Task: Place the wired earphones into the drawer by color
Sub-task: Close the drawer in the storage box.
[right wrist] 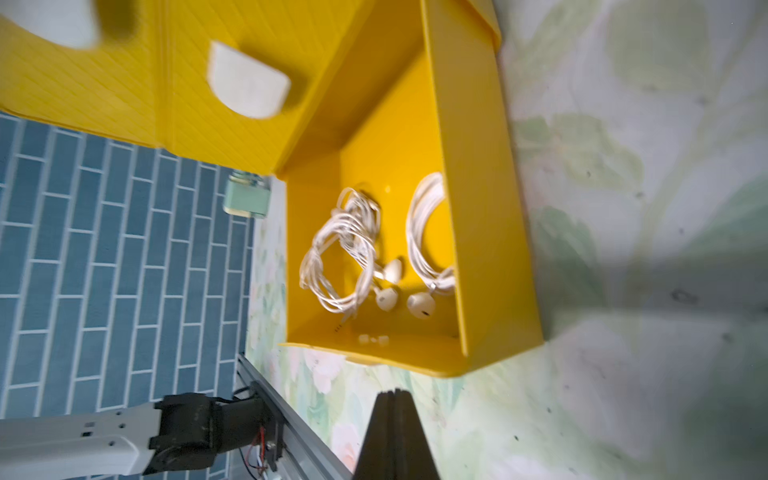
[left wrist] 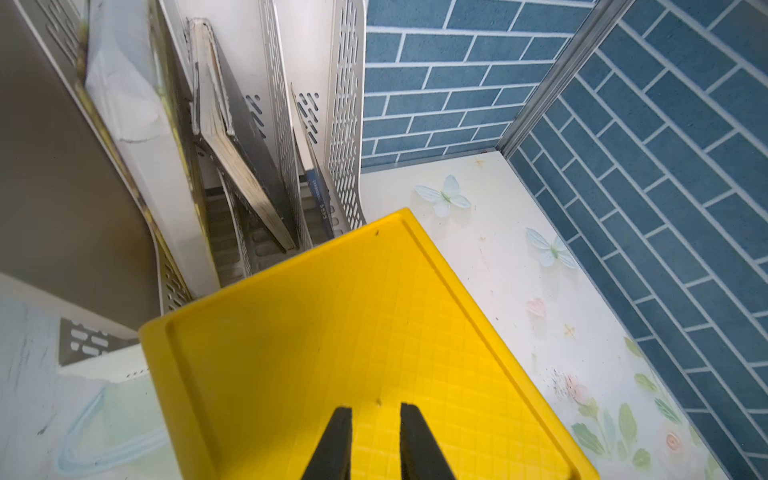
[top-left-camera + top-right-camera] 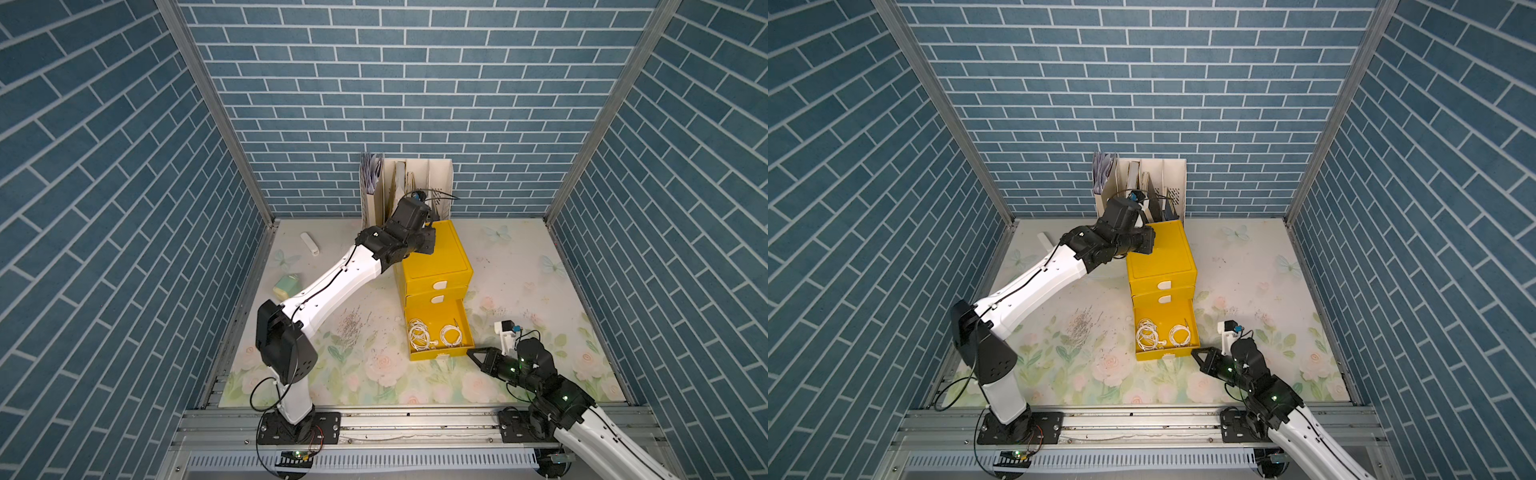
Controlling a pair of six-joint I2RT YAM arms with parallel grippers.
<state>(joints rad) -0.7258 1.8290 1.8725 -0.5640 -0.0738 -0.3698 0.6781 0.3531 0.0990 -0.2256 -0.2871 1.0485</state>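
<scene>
Blue brick-patterned walls (image 3: 415, 104) closed in three sides of a pale floral tabletop (image 3: 519, 257), with aluminium posts at the back corners. The tabletop lay bare to the right of the yellow drawer unit (image 3: 440, 257); to its left stood a green box (image 3: 286, 284) and a small white piece (image 3: 311, 244), both well apart from it. A white perforated file rack (image 3: 436, 174) stood against the back wall, just behind the unit. Print on a blue spine (image 2: 322, 199) in the rack was too small to read.

The bottom drawer (image 3: 432, 354) stood pulled out, while the two above it, with white tab handles, were closed. The left tool (image 2: 376, 411) hung over the unit's top near its back corner, its jaws set narrowly apart and holding nothing. The right tool (image 1: 394, 392) sat low, just off the open drawer's front corner, its jaws pressed together and empty. Two white coils of wired earphones (image 1: 340, 253) lay side by side inside the open drawer.
</scene>
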